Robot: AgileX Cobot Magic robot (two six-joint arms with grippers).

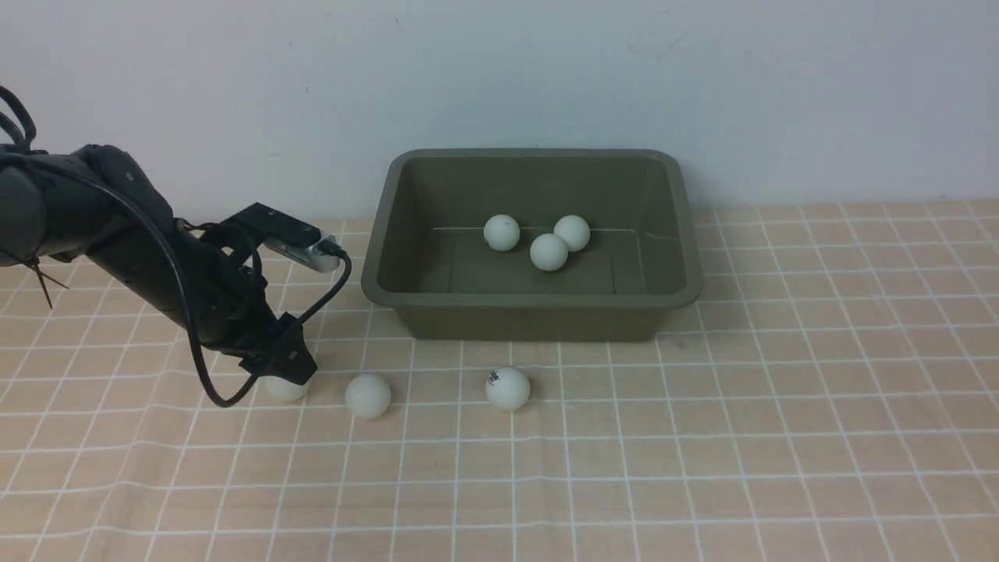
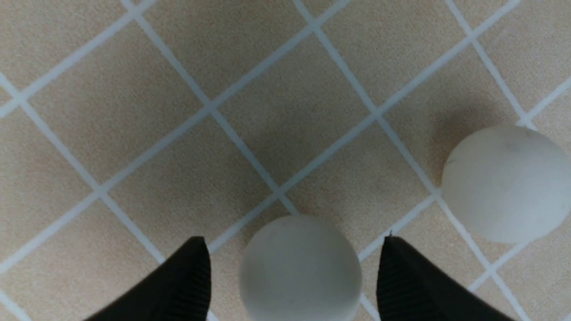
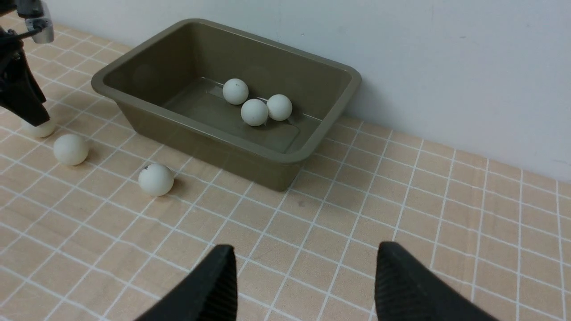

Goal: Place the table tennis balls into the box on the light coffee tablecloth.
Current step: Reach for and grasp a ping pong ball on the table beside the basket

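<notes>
Olive-green plastic marks your target. The box [image 1: 531, 298] sits at the back of the light coffee tablecloth [image 1: 741, 468], close to the white wall [image 1: 234, 78], and three table tennis balls [image 1: 549, 251] already lie clustered on its floor. Three more lie on the cloth in a loose row in front of it. They are the leftmost ball [image 1: 282, 389], the middle ball [image 1: 367, 395] near it, and the marked ball [image 1: 508, 388] further right, near the box's front side.

Your left gripper [image 1: 287, 368] is down over the leftmost ball, angled steeply in from the left. Its jaws stand apart and straddle the ball. The left wrist view shows a sliver of cloth on each side, so nothing is gripped yet. That straddle looks deliberate: centred like this, both fingers [image 2: 178, 285] should meet the ball together rather than knock it sideways. The middle ball lies clear of them, so closing should not disturb it.

Your right gripper [image 3: 308, 246] hangs above bare cloth to the right of the box, jaws spread and empty, well apart from every ball. I judge it is parked there to leave the left arm room.

Next, I'd say, close gently. A light, smooth ball can squirt out of a hard or off-centre pinch, and it rolls freely on cloth.
</notes>
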